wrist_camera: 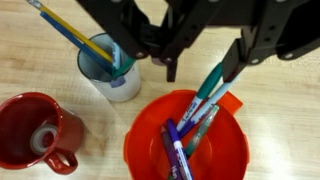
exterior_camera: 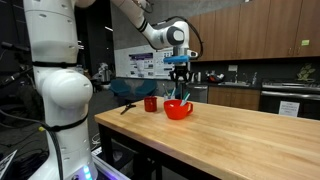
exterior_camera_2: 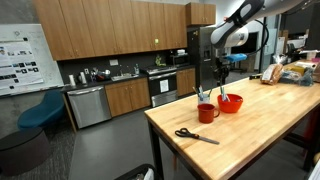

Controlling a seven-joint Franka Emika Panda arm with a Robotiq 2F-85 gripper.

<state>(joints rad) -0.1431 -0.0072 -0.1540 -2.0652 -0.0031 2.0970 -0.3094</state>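
Gripper hangs over red bowl, jaws parted, clamping nothing. Teal marker leans between the fingers, lower end in the bowl beside a purple marker. Cup of pens and red mug stand near on wooden table

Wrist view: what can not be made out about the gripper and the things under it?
Wrist view: the gripper is cut off by the top edge.
Wrist view: whether the teal marker touches a finger; blurred.
Wrist view: the pale thing inside the red mug; blurred.
Both exterior views: what lies in the red bowl; too small.
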